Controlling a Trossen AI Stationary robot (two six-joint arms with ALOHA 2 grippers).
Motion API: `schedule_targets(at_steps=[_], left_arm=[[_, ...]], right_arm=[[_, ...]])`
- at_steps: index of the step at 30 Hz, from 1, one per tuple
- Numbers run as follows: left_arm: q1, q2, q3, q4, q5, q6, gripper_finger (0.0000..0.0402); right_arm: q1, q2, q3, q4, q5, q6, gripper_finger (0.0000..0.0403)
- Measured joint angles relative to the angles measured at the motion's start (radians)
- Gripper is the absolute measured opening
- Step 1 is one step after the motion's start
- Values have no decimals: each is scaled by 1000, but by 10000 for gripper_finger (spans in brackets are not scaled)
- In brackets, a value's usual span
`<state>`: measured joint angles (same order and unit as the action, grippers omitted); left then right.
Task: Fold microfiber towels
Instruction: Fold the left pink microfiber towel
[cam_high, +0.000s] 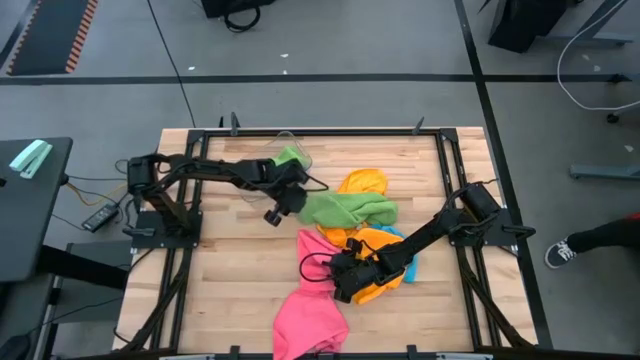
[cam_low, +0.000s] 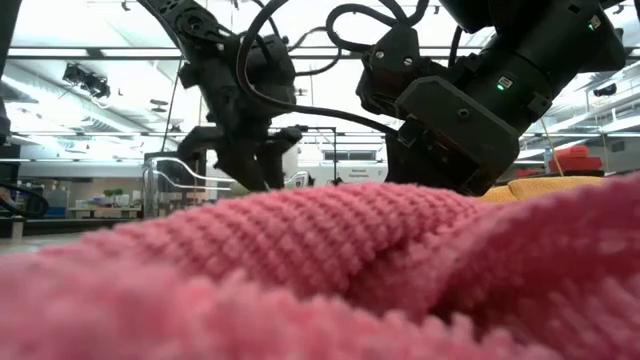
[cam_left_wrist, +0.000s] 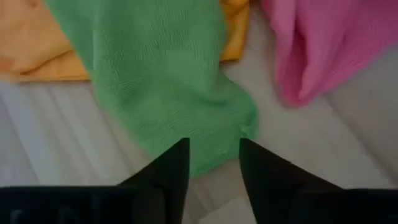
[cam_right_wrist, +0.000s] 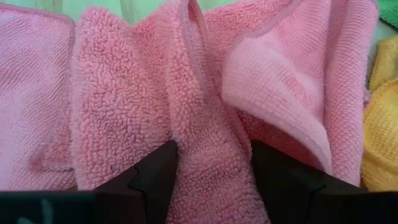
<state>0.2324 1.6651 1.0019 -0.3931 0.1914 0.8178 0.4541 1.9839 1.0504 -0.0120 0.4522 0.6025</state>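
Microfiber towels, unfolded, heaped mid-table toward the near edge.
- Pink towel (cam_right_wrist: 205, 124): bunched fold between the right gripper's (cam_right_wrist: 214, 177) jaws, not yet clamped.
- Green towel (cam_left_wrist: 161, 93): lies on the table; left gripper (cam_left_wrist: 214, 163) just behind its end, jaws parted, holding nothing.
- Orange towels (cam_high: 362, 183): beneath, waiting.

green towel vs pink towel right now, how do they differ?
The green towel lies stretched out mid-table beside the orange one; the pink towel sits bunched at the near edge. The left hand is open with the green towel's end just off its fingertips, not gripped; the right hand straddles a raised fold of pink between its fingers. Both are crumpled, neither folded.
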Motion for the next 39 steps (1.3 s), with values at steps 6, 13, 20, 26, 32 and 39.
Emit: schedule_targets(at_steps=[6, 13, 20, 26, 32, 39], left_arm=[[-107, -4, -1, -13, 134, -164, 166], [-279, 73, -1, 136, 27, -275, 165], [-271, 91, -1, 290, -31, -491, 150], [-233, 127, -1, 283, -33, -553, 149], [-237, 202, -2, 327, -30, -550, 167], [-257, 211, -1, 356, -22, -534, 95]], right_arm=[[0, 0, 0, -1, 0, 0, 213], [0, 0, -1, 0, 0, 0, 213], [0, 0, -1, 1, 0, 0, 213], [0, 0, -1, 1, 0, 0, 213], [0, 0, -1, 1, 0, 0, 213], [0, 0, -1, -1, 0, 0, 213]])
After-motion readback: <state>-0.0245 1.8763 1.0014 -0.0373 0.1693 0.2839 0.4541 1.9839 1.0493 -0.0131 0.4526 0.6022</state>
